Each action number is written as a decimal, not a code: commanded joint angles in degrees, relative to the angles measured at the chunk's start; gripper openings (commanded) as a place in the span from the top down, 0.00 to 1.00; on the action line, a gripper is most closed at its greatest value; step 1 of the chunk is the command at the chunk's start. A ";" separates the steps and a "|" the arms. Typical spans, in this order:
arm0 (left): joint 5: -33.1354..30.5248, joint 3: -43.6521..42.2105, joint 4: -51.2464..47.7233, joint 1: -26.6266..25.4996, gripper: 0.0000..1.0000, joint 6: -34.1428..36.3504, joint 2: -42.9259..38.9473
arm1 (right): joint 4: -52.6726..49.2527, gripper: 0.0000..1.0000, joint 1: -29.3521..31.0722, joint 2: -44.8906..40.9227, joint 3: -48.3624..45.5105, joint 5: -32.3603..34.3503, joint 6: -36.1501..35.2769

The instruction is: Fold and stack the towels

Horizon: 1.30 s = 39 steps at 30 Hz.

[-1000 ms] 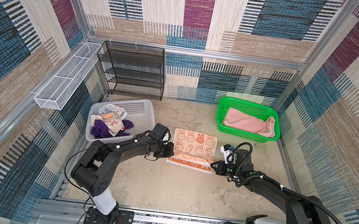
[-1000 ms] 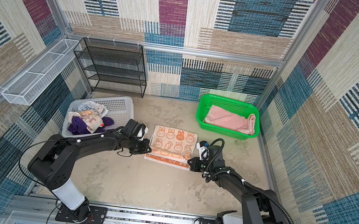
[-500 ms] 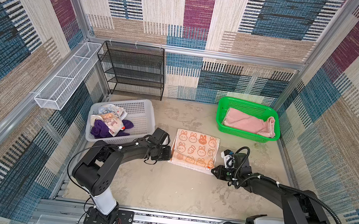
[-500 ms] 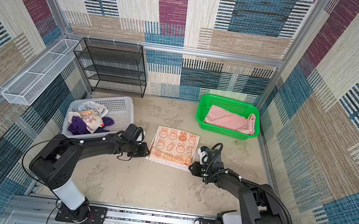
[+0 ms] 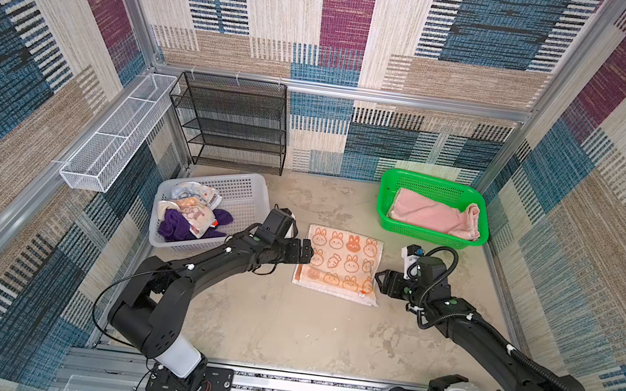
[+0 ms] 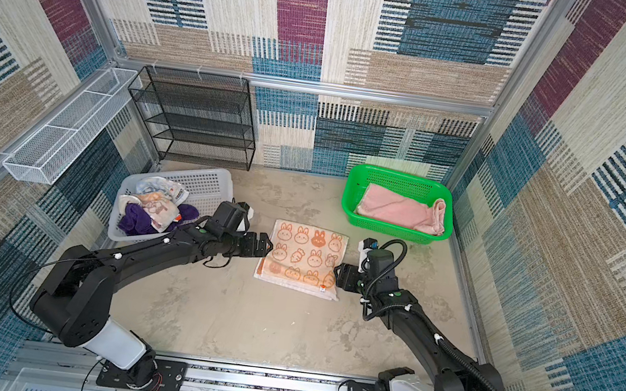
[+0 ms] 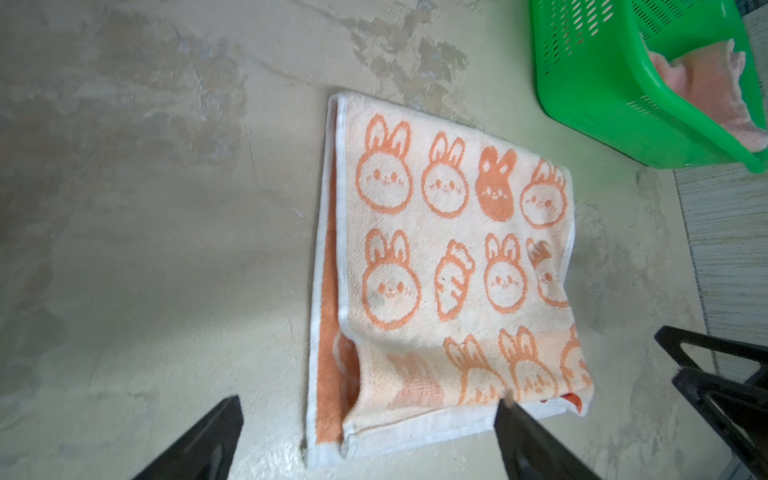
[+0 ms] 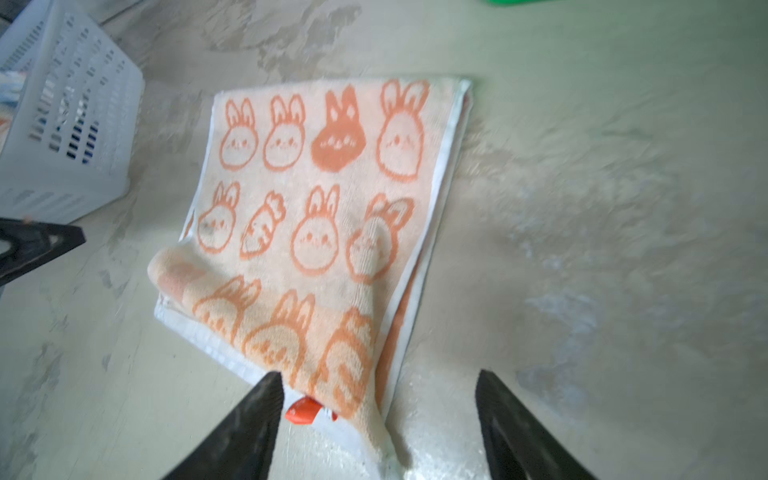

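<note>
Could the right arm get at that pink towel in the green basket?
Probably yes. The right gripper is open and empty, the pink towel lies uncovered in the open-topped green basket on that arm's side, and nothing stands between them.

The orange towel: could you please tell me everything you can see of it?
The orange towel is soft terry, pale orange with rabbit and carrot figures and a white border. It lies folded flat on the table, layers slightly offset, a small red tag at one corner. The left gripper and right gripper flank it, both open.
</note>
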 commanded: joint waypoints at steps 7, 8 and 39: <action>-7.59 15.86 -4.65 1.41 0.06 7.69 12.06 | 8.29 0.37 -2.02 15.04 10.86 6.74 -0.36; -7.79 17.44 -4.61 1.60 0.07 7.97 13.48 | 9.02 0.38 -2.05 16.89 11.75 6.87 -0.51; -0.29 40.40 -9.76 3.38 0.54 10.05 37.51 | 16.69 0.70 -3.15 41.10 23.86 4.76 -0.84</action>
